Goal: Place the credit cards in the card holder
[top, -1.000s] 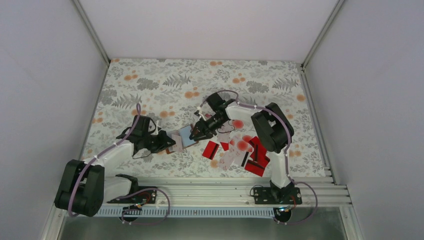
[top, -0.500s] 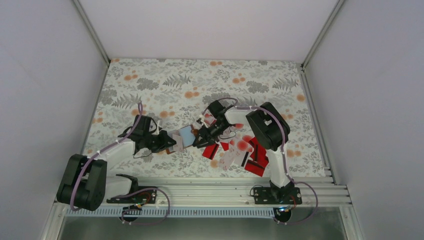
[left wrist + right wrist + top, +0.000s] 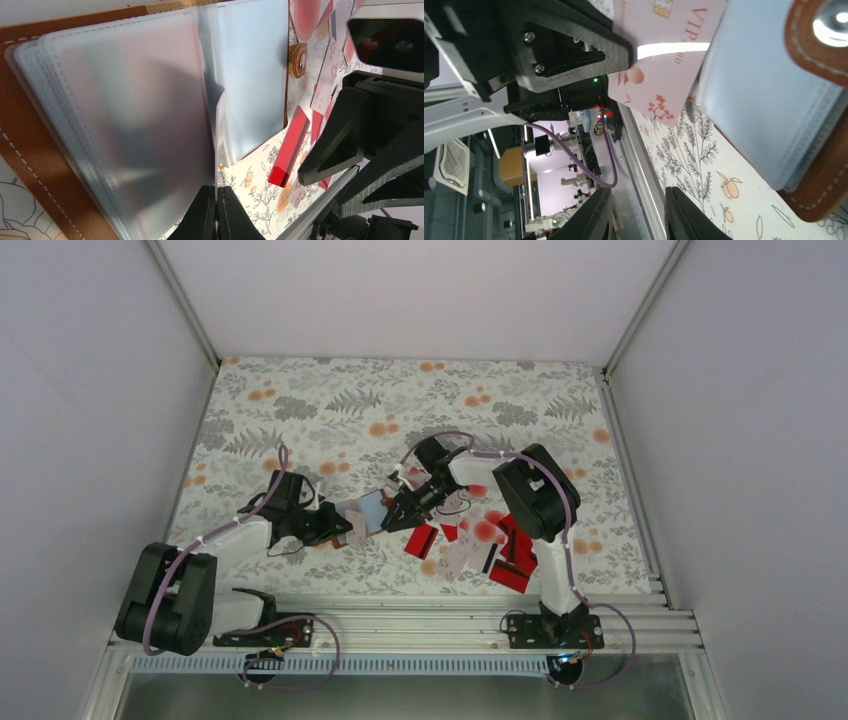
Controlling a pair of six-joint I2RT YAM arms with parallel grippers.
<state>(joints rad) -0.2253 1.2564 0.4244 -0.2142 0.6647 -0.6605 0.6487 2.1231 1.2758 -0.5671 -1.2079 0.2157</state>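
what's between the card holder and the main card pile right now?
In the top view: the right claw beside the card holder, then one red card before the pile.

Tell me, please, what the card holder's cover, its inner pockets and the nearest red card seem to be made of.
Cover: looks like brown leather or an imitation, matt, with pale stitching along the edge.
Inner pockets: frosted, translucent soft plastic, judging by the dotted seams.
Red card: probably stiff glossy plastic; thin, flat, with a dark stripe.
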